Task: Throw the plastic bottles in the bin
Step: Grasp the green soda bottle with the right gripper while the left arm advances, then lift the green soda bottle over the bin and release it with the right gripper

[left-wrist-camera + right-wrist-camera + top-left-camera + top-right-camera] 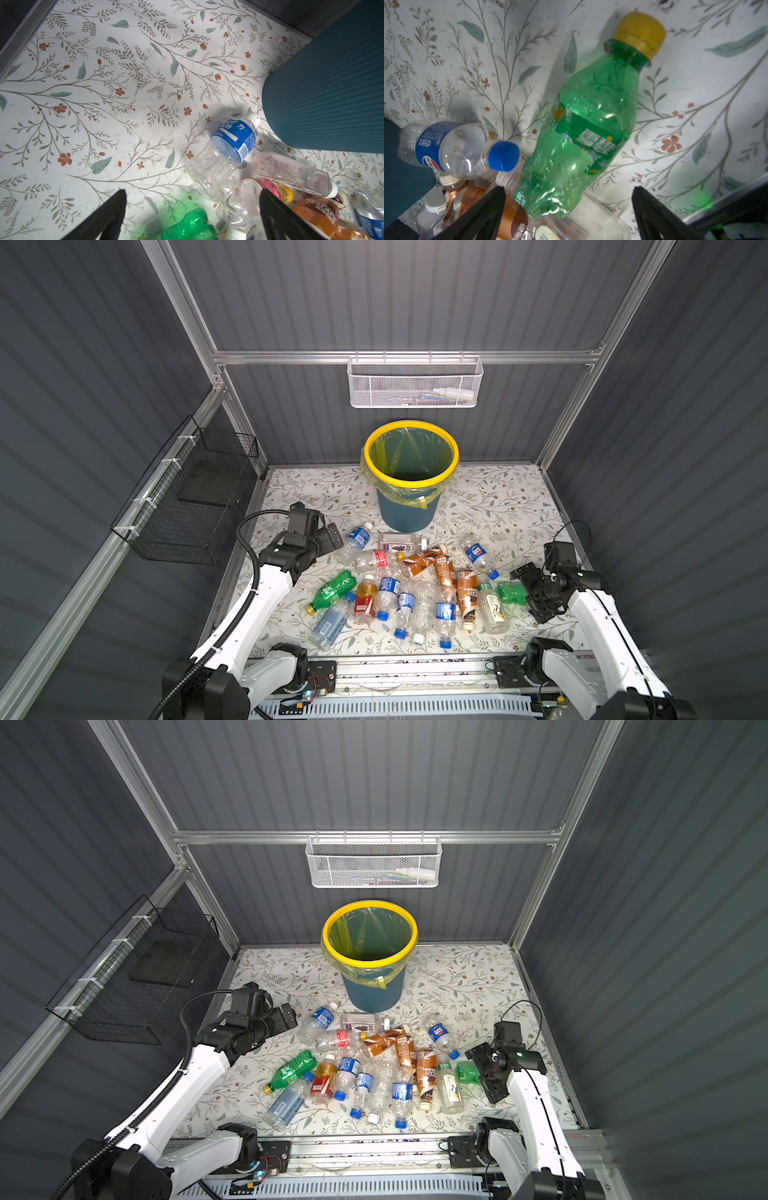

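While my left gripper (193, 190) and my right gripper (569, 188) both stand with jaws wide apart and nothing between them, the plastic bottles (415, 593) all lie heaped on the floral table (498, 497). They sit in front of the teal bin (409, 510), which stands upright at the back with its yellow rim and liner bag. I see no bottle inside it.

My right gripper hangs over the crumpled green Sprite bottle (591, 124) at the right edge of the heap, its yellow cap pointing away from the pile. Its base seems to overlap a clear bottle and a brown-labelled one. If I close low, I judge I may pinch a neighbour too. I may also squeeze the soft crushed wall so that it squirts out sideways. The Pepsi-labelled bottle (446, 147) lies just beside it and could roll if nudged.

My left gripper sits at the left of the heap, near the blue-labelled clear bottle (228, 145), whose cap end lies close to the bin's wall. One finger is above a clear bottle with a red label (249, 199). Dropping straight down would likely strike it and scatter the round bottles. Reaching for the blue-labelled one, I could bump the bin and shift it. Both arms heading for the bin together risk a clash over its mouth.
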Action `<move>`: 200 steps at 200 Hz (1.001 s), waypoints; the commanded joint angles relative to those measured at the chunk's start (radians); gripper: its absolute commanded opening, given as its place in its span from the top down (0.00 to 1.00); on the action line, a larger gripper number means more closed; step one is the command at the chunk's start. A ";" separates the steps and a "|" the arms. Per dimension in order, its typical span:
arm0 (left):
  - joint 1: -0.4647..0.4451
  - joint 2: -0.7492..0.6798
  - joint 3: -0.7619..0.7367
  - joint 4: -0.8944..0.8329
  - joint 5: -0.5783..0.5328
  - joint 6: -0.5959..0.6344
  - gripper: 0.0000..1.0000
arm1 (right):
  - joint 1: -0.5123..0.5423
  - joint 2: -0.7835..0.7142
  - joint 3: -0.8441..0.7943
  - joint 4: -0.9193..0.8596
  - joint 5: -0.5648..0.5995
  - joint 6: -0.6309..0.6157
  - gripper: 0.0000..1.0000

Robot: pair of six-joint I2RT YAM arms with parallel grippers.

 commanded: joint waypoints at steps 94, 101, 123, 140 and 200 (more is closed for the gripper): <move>0.002 -0.015 0.012 -0.061 0.048 -0.018 0.01 | -0.187 0.027 -0.070 0.213 -0.156 -0.183 0.43; 0.002 -0.015 0.013 -0.065 0.051 -0.019 0.00 | -0.188 0.017 -0.063 0.214 -0.169 -0.192 0.46; 0.002 -0.017 0.024 -0.079 0.058 -0.019 0.01 | -0.187 0.000 -0.028 0.219 -0.266 -0.227 0.51; 0.002 -0.022 0.033 -0.093 0.060 -0.019 0.00 | -0.182 -0.014 0.024 0.229 -0.352 -0.251 0.52; 0.001 -0.041 0.098 -0.119 0.076 -0.034 0.01 | 0.168 0.110 0.640 0.335 -0.350 -0.173 0.46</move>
